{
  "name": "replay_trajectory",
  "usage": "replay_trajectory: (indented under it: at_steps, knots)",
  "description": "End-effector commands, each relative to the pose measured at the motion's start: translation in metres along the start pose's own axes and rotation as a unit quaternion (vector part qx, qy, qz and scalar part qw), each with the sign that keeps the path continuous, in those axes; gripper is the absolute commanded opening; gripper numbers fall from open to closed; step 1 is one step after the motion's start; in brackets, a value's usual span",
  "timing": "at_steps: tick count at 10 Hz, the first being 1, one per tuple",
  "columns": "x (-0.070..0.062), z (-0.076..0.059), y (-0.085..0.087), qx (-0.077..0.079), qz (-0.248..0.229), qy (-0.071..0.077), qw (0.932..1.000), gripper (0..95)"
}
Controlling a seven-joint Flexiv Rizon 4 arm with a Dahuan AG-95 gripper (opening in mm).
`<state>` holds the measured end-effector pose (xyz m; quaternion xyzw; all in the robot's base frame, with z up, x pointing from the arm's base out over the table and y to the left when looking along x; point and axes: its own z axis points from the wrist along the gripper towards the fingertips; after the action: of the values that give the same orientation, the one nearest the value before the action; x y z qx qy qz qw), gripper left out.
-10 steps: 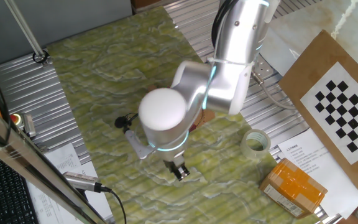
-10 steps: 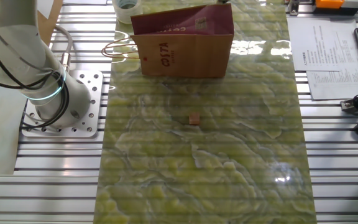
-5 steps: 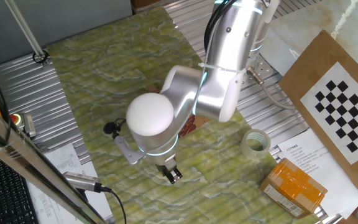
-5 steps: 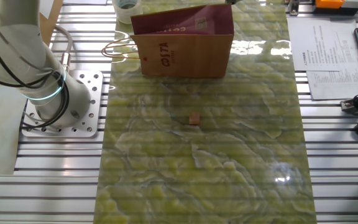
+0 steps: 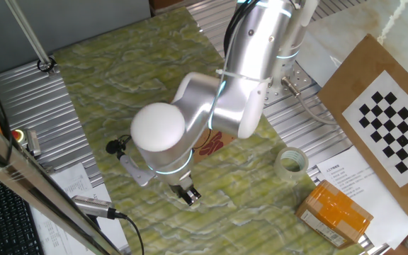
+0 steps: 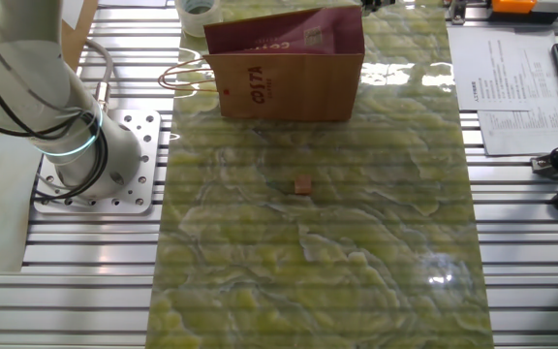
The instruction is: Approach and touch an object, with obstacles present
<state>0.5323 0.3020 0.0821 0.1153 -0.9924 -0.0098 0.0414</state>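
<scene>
Your brown paper carrier bag (image 6: 284, 70) with a dark red upper panel reads what looks like "COSTA" in red on its front, with smaller print on the red panel too fine to make out; it stands upright at the far end of the green-and-yellow marbled mat (image 6: 356, 252) in the other fixed view. The white printed sheet (image 6: 511, 87) beside the mat carries text you cannot read. Your target, a small reddish-brown cube (image 6: 302, 186), sits alone near the middle of the mat, well apart from the bag. That cube is not visible in one fixed view, where the silver arm (image 5: 218, 106) covers the mat's centre and only a bit of the bag's red print shows under it. That view gives you the black tool (image 5: 186, 195) hanging low over the mat near its edge, empty; the fingers look close together, but you cannot tell how far apart they stand. It also shows a roll of clear tape (image 5: 290, 161), an orange box (image 5: 333, 212) with a white label, and a black-and-white checkerboard sheet on brown cardboard (image 5: 392, 127), all on or beside the mat. The other fixed view catches only the arm's base (image 6: 85, 160) and, at its top edge, a bit of the tool.
</scene>
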Motion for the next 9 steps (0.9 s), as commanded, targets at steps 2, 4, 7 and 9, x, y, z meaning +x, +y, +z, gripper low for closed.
replay_trajectory:
  at_steps: [2, 4, 7, 9]
  knots:
    - [-0.001, 0.001, 0.000, -0.010, 0.052, 0.001, 0.9986, 0.0]
    - [-0.001, 0.001, 0.000, -0.012, 0.025, 0.007, 0.9996, 0.0]
    - [-0.002, 0.009, -0.003, -0.005, 0.025, 0.003, 0.9997, 0.0]
    - [-0.007, 0.020, -0.013, -0.003, 0.025, -0.003, 0.9997, 0.0]
